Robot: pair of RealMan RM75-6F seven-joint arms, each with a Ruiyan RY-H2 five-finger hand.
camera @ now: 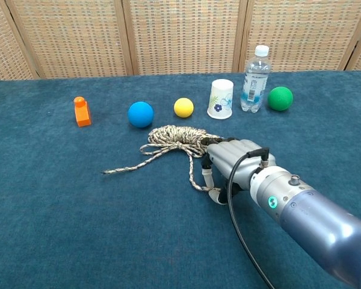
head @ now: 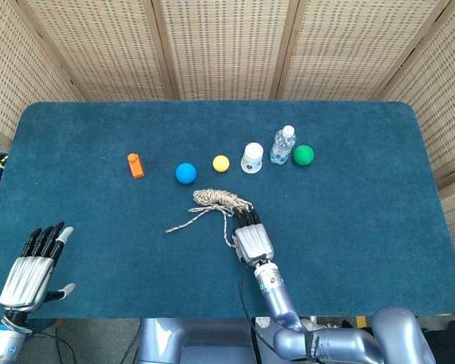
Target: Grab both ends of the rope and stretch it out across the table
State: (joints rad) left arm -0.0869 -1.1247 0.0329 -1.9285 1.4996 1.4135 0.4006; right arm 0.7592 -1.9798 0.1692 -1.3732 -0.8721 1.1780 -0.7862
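Rope: we see the rope [camera: 175, 137] bunched in a loose coil near the middle of the tabletop [head: 364, 220], in front of the yellow ball; one strand trails out to the left and ends on the cloth, another runs down towards the near edge beside our right hand
Right hand: our right hand [head: 252, 239] lies palm down just in front of the coil, fingers [camera: 225, 147] pointing at it and curled downward; in the chest view the near strand of rope passes under the fingertips and thumb, but we cannot tell whether it is actually pinched
Left hand: our left hand [head: 32, 269] sits at the near left corner of the tabletop, well apart from the rope, fingers spread and straight, holding nothing
Back row: from left to right we see an orange block [head: 136, 164], a blue ball [head: 186, 173], a yellow ball [head: 221, 162], a white paper cup [head: 252, 158], a water bottle [head: 283, 145] and a green ball [head: 303, 155], all standing apart from the rope
Cup and bottle: the cup stands mouth down with a small blue print on its side, just beside the upright bottle
Backdrop: woven cane screens [camera: 180, 33] stand behind the tabletop
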